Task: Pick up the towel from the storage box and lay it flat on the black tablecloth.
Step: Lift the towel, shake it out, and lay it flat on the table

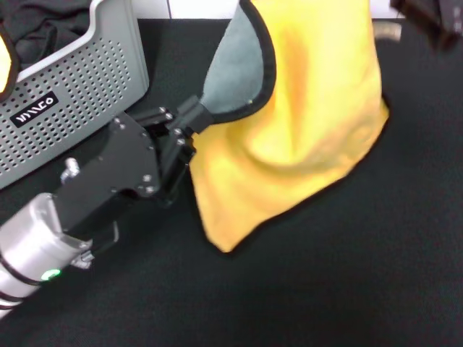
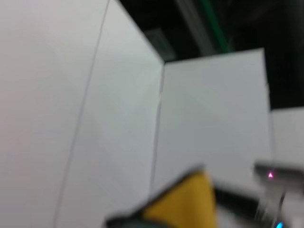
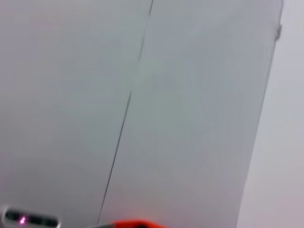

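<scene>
Towel (image 1: 304,123) hung in the air above the tablecloth (image 1: 347,275), yellow-orange face toward the head camera, grey-teal back folded over at the corner nearest the left gripper (image 1: 189,124). Black trim ran along that fold and down the hanging edges. Lowest corner drooped past the gripper's fingertips, close to the cloth; whether it touched could not be told. Upper part rose out of the top of the head view.

Left gripper clamped on the grey-teal corner, black fingers pinched together around a bunched bit of fabric. Black gripper body and silver wrist with a green light ran back from there toward the near left corner.

Right gripper (image 1: 427,18) appeared only as a dark blurred shape beyond the towel's upper far edge, at the top right; fingers' state could not be told, nor whether it held the towel.

Box (image 1: 79,94) stood behind the left gripper, farther left, on the tablecloth. Perforated grey wall carried a black label (image 1: 35,110) with white letters, seen upside down and not legible. Dark garment (image 1: 43,29) lay inside.

Wrist views showed mostly pale wall panels; a blurred yellow scrap of the towel (image 2: 185,204) appeared in the left one.
</scene>
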`<action>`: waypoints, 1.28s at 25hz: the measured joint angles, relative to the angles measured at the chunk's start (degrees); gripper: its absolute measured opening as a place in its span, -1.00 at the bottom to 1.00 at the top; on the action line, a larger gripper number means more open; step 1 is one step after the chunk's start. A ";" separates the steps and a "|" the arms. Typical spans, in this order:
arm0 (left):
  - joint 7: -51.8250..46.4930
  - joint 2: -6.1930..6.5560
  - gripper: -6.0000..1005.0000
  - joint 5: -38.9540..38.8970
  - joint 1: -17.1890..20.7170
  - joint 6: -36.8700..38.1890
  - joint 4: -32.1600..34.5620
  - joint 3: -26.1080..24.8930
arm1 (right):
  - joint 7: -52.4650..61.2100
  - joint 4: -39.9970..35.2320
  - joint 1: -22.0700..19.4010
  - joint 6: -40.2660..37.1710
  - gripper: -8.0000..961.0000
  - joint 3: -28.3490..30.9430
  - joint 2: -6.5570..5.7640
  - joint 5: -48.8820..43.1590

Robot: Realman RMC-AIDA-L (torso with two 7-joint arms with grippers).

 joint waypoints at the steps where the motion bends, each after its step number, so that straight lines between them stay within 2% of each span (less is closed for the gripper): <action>1: 1.45 -0.24 -0.90 -0.04 0.02 -2.34 -0.60 0.07 | 1.35 -1.10 0.91 -0.23 -0.95 0.53 -0.02 -0.02; 8: 3.19 -0.54 -0.90 0.07 -1.32 -13.47 -1.59 1.41 | 6.73 -4.38 7.63 -0.85 -0.95 2.44 -0.54 -0.36; 16: 6.41 -0.59 -0.90 -4.30 -0.48 -17.70 -1.63 1.06 | 8.60 -8.28 8.07 -3.17 -0.95 2.54 -0.58 -0.95; 17: 6.38 -0.60 -0.83 -7.72 1.10 -17.08 -1.56 1.11 | 8.60 -8.30 8.05 -3.38 -0.95 2.55 -0.59 -1.08; 19: 6.27 -0.60 -0.69 -9.50 1.94 -16.10 -1.38 1.18 | 8.60 -8.32 7.99 -3.70 -0.95 2.58 -0.57 -1.61; 23: 6.06 -0.62 -0.38 -10.47 2.82 -13.37 -1.16 1.39 | 8.62 -8.25 7.99 -6.01 -0.95 2.24 -0.12 -3.34; 32: -3.77 -0.42 0.31 -9.02 -0.10 -8.64 -0.97 3.90 | 8.65 -7.99 8.97 -13.02 -0.95 -1.85 0.05 -5.02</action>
